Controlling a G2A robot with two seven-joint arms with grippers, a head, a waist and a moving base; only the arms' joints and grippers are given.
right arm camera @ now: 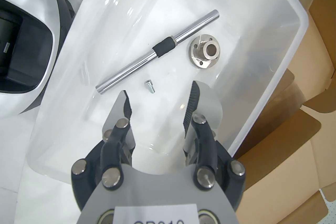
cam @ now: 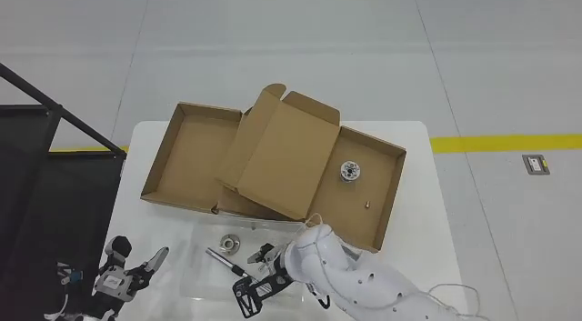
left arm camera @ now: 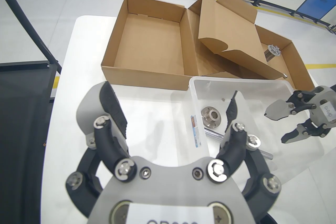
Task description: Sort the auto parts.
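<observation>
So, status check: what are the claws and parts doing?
Left gripper open, beside clear bin; right gripper open, over it. Rod, flange, screw in bin; gear part in cardboard box. Loose cardboard lid leans across box.

Inside the clear bin: bare floor right under the right gripper, jaws spread wide. Just ahead, blocked by a small bolt, then by a long rod lying slantwise, with a flange just beside it. Hemmed on one side by the bin wall, with cardboard tight against it. Left-hand box open from above. Right-hand box half roofed by a tilted flap, with a free strip around the gear.
</observation>
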